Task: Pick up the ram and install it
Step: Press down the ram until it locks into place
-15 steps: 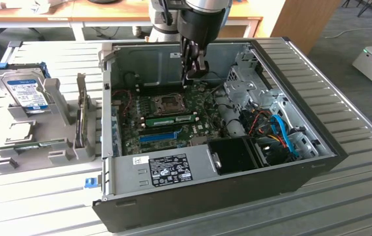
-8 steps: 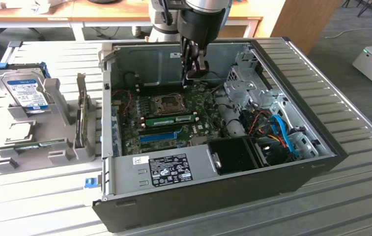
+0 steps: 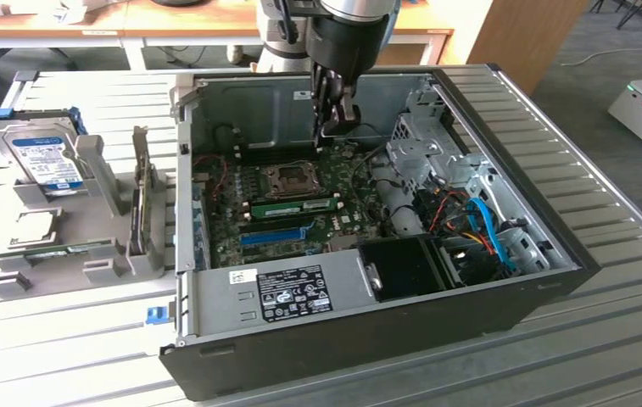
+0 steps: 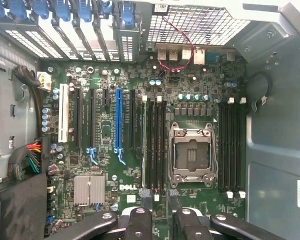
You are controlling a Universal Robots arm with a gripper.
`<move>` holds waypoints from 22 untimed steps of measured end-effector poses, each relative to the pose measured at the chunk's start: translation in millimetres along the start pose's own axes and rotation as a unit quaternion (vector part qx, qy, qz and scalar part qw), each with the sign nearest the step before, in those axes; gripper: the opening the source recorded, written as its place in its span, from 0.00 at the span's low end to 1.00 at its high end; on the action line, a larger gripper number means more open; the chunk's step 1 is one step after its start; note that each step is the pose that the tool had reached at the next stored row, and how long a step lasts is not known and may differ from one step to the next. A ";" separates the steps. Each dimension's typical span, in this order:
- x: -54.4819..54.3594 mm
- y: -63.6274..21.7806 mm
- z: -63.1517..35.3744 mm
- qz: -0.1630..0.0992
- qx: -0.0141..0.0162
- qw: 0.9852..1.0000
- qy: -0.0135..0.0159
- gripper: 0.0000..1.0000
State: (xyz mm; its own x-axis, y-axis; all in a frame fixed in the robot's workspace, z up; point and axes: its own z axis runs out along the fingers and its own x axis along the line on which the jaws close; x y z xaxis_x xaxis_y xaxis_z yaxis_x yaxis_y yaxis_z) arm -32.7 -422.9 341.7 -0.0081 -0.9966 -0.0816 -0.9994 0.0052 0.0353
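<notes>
- Jaws stand apart, holding nothing, above the motherboard point(image 3: 349, 216) inside the open computer case point(image 3: 354, 339).
- Ram point(image 3: 298, 206) sits on edge in a motherboard slot near the CPU socket point(image 3: 294, 178), clear of the jaws.

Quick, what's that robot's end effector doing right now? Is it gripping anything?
End effector: open, holding nothing, poised above the motherboard inside the computer case.
</notes>
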 end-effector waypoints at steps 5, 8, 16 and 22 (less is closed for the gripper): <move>0.0 0.0 0.0 0.000 0.000 1.000 0.000 0.26; 0.0 0.0 0.0 0.000 0.000 1.000 0.000 0.26; 0.0 0.0 0.0 0.000 0.000 1.000 0.000 0.11; 0.0 0.0 0.0 0.000 0.000 1.000 0.000 0.11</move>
State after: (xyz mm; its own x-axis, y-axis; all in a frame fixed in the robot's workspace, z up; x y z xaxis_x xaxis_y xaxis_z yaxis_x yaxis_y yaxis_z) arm -32.7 -422.9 341.7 -0.0081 -0.9966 -0.0816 -0.9994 0.0052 0.0353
